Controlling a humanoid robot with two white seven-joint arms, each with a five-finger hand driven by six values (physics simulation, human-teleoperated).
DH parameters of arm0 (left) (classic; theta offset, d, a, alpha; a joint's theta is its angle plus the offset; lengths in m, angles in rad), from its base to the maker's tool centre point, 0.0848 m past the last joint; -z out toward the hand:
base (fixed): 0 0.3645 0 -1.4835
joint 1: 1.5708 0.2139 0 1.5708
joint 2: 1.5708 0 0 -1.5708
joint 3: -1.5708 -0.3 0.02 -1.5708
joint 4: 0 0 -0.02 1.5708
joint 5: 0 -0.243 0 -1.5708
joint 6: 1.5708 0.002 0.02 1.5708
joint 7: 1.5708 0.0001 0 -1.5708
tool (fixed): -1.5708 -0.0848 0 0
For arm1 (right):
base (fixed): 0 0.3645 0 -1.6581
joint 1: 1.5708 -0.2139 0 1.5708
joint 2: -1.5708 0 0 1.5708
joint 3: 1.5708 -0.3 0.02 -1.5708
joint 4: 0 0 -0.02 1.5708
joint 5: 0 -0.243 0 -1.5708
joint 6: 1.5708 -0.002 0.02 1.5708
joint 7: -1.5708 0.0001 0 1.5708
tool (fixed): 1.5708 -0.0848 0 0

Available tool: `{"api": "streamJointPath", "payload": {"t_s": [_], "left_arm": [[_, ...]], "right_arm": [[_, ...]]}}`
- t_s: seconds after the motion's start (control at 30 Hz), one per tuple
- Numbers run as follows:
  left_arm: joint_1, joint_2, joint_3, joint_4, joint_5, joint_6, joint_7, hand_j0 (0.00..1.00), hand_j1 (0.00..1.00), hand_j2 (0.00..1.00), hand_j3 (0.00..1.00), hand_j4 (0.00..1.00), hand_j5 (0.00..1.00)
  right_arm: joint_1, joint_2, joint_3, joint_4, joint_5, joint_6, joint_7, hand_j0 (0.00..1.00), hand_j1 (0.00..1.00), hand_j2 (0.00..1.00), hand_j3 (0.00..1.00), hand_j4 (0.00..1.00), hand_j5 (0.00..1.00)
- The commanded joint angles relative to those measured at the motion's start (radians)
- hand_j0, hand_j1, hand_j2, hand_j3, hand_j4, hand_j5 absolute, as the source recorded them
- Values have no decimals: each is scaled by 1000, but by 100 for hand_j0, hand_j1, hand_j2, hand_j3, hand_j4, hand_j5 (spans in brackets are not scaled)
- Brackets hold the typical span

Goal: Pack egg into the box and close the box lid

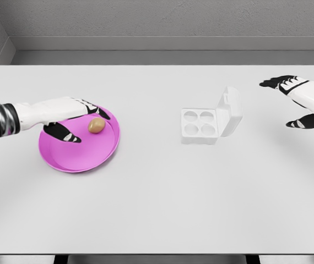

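Resting on the pink plate at the left of the white table, the egg was small, smooth and tan-brown, an oval with its long axis lying roughly across the view. It sat in the plate's upper right part, near the rim. The left hand reached over the plate from the left edge, its dark-tipped fingers spread around the egg's left side, thumb below and the others above; they looked close to the egg, but whether they touched it could not be told, and nothing was gripped. The egg box stood well apart to the right, near the table's middle: a white tray with four round, vacant cups, its lid swung open and tilted up along the right side. The right hand hovered near the right edge, beyond the lid, fingers relaxed and apart, holding nothing.
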Motion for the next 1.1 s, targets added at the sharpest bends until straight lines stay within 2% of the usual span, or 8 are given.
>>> {"api": "streamJointPath", "payload": {"t_s": [0.0,0.07,0.17,0.47,0.53,0.67,0.87,1.07], "left_arm": [[0,-12,-2,17,-30,1,0,77,77,77,77,77,77],[-2,-24,-2,29,-49,1,0,77,77,77,77,77,77],[-2,-41,-1,37,-70,1,0,77,77,77,77,77,77],[-8,-90,-1,74,-137,1,0,78,78,78,78,78,78],[-8,-107,-1,81,-156,1,0,78,78,78,78,78,78],[-8,-119,-1,98,-173,1,0,78,78,78,78,78,78],[-8,-127,-1,117,-194,-1,0,78,78,78,78,78,78],[-8,-151,-1,157,-219,-1,0,79,79,79,79,79,79]], "right_arm": [[0,-1,-1,4,-1,5,-1,100,100,100,100,100,100],[0,-3,-1,4,1,7,1,100,100,100,100,100,100],[-12,16,-1,7,15,5,75,100,100,100,100,100,100],[-12,25,6,13,25,5,78,100,100,100,100,100,100],[-25,28,33,37,35,5,78,100,100,100,100,100,100],[-92,60,108,119,53,5,78,100,100,100,100,100,100],[-104,76,118,165,87,5,78,100,100,100,100,100,100],[-161,100,170,229,101,5,78,100,100,100,100,100,100]]}}
